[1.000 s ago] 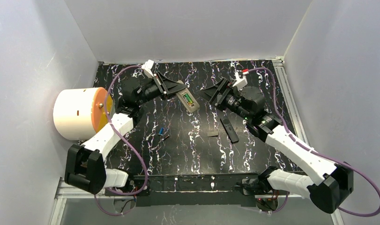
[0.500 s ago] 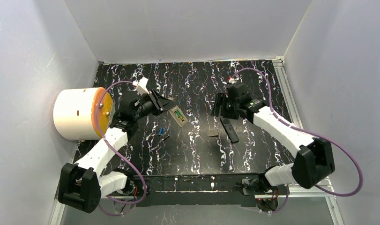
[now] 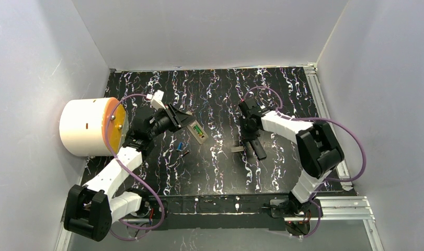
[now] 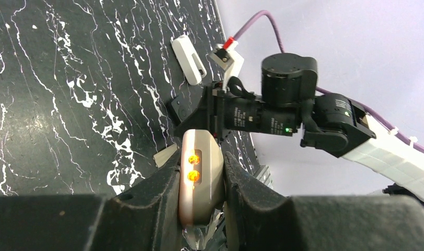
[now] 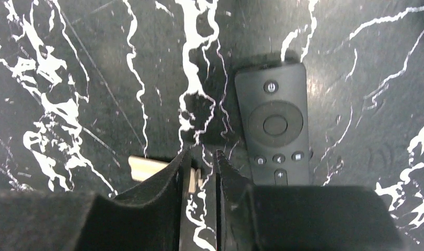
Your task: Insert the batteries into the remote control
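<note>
Nearest the arm bases, a blue battery (image 3: 181,147) and a dark battery (image 3: 185,153) lie just beside each other on the black marbled counter (image 3: 215,172). To their right lie a small beige cover piece (image 5: 147,167) and a black remote (image 5: 275,130). The right end effector (image 5: 201,157) is down between these two, its fingers drawn close with a slim gap. The cover's end reaches in there, but I cannot tell if it is pinched. Farther back, the left end effector (image 4: 200,180) is clamped on a beige remote (image 4: 202,149), whose open bay holds a green battery (image 3: 197,127). A white drum (image 3: 87,128) stands at the left edge, and a white oblong piece (image 4: 188,52) lies beyond the right arm.
</note>
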